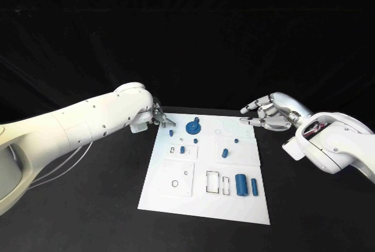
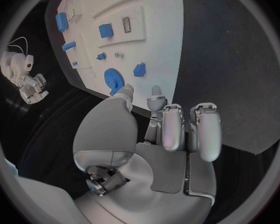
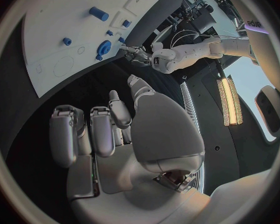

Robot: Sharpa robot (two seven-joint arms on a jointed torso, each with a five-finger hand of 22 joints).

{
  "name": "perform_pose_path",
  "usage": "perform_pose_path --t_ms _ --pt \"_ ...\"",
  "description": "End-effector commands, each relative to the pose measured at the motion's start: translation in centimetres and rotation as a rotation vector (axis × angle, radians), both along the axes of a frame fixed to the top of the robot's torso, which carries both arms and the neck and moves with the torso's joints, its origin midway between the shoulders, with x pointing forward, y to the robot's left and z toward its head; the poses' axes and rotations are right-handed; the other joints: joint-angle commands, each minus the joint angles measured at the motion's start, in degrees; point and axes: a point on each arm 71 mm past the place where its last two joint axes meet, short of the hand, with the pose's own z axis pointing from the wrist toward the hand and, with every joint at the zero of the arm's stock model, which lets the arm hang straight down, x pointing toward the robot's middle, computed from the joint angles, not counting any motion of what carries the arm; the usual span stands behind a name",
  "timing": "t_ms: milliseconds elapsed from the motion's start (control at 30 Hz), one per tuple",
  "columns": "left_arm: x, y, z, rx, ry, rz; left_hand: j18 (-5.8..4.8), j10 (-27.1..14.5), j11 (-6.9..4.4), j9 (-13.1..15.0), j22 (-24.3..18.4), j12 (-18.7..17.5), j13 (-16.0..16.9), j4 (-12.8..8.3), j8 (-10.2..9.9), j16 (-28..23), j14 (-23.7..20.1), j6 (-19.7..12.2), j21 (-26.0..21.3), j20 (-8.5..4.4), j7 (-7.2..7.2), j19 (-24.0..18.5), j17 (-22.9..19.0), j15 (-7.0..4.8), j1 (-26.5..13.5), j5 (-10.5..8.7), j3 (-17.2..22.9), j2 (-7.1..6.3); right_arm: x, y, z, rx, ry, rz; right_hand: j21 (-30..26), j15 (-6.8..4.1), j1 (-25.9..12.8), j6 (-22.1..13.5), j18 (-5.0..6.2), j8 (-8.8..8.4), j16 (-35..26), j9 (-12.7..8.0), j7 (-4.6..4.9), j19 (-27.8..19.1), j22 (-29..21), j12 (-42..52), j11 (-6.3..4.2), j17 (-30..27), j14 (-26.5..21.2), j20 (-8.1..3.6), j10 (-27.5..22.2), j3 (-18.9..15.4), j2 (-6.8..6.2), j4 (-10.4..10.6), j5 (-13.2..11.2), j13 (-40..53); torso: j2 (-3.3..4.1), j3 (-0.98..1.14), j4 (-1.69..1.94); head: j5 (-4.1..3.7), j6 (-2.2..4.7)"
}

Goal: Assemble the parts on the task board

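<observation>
The white task board (image 1: 205, 203) lies mid-table with blue parts scattered over it: a blue gear (image 1: 194, 126) near the far edge, two blue cylinders (image 1: 246, 185) toward the near right. The left hand (image 1: 160, 117) hovers at the board's far-left corner, fingers loosely apart, holding nothing. The right hand (image 1: 267, 114) hangs past the far-right corner, fingers curled, empty.

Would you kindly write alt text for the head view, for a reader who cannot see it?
A white task board lies on a black table, dotted with small blue parts, including a gear near its far edge. The left hand hovers at the board's far left corner; the right hand, empty, hangs past its far right corner.
</observation>
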Motion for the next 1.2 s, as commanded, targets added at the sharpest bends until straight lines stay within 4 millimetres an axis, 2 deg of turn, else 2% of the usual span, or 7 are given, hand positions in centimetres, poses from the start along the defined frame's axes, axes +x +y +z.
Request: perform_pose_path --t_ms 33,333,867,1033,1200 --pt "0.0 -0.4 -0.3 0.002 0.03 -0.035 0.06 0.1 0.27 -0.1 7.4 0.2 0.0 0.1 -0.2 -0.3 2.9 0.3 0.2 0.38 0.07 2.3 4.2 0.51 0.0 -0.03 -0.5 0.81 -0.1 0.1 0.0 0.001 -0.006 0.009 -0.2 -0.46 -0.5 -0.4 0.71 0.39 -0.2 -0.1 -0.1 0.7 8.6 -0.2 -0.05 3.0 2.9 -0.43 -0.2 0.0 0.07 0.3 0.2 0.0 -0.03 0.0 -0.03 -0.07 -0.17" --pt "-0.1 -0.9 -0.6 0.0 0.051 -0.051 -0.01 0.4 0.22 -0.6 7.7 0.7 0.4 0.1 -0.3 -0.3 2.9 0.9 0.4 0.39 -0.01 2.4 4.2 0.49 -0.3 -0.02 -1.2 1.41 0.0 0.2 0.0 0.001 -0.006 0.008 -0.2 -0.46 -0.5 -0.4 0.71 0.39 -0.2 -0.1 -0.1 0.7 8.6 -0.2 -0.05 3.0 2.9 -0.43 -0.2 0.0 0.07 0.3 0.2 0.0 -0.14 0.08 0.01 -0.15 -0.25" --pt "-0.3 -1.2 -0.8 0.015 0.084 -0.071 -0.11 0.9 -0.19 -1.4 8.2 1.4 0.9 -0.1 0.1 -0.2 2.9 2.6 0.7 0.2 -0.51 2.7 4.2 0.2 0.6 0.07 -2.4 2.78 0.0 0.2 0.0 0.0 -0.005 0.009 -0.3 -0.48 -0.4 -0.4 0.71 0.44 -0.2 -0.1 -0.11 0.7 8.6 -0.2 -0.06 3.0 3.0 -0.44 -0.1 0.0 0.12 0.3 0.4 0.0 -0.08 0.02 0.05 -0.15 -0.21" --pt "-0.4 -1.4 -0.7 0.017 0.081 -0.082 -0.12 0.9 -0.27 -1.7 8.3 1.4 0.8 -0.2 0.0 -0.3 2.9 2.8 0.7 0.11 -0.58 2.7 4.2 0.11 1.9 0.09 -2.6 3.18 0.1 0.2 0.0 -0.001 -0.004 0.01 -0.3 -0.48 -0.4 -0.4 0.71 0.44 -0.2 -0.1 -0.11 0.7 8.6 -0.2 -0.06 3.0 3.0 -0.44 -0.1 0.0 0.12 0.3 0.4 0.0 -0.06 0.02 0.1 -0.4 -0.41" --pt "-0.4 -1.6 -0.7 0.013 0.075 -0.087 -0.13 1.0 -0.29 -1.8 8.3 1.5 0.9 -0.2 0.0 -0.2 2.9 2.9 0.7 0.1 -0.6 2.7 4.2 0.1 2.1 0.09 -2.6 3.29 0.1 0.3 -0.1 -0.001 -0.003 0.011 -0.3 -0.48 -0.4 -0.4 0.71 0.44 -0.2 -0.1 -0.11 0.7 8.6 -0.2 -0.06 3.0 3.0 -0.44 -0.1 0.0 0.12 0.3 0.4 0.0 -0.11 0.02 0.04 -0.15 -0.64"
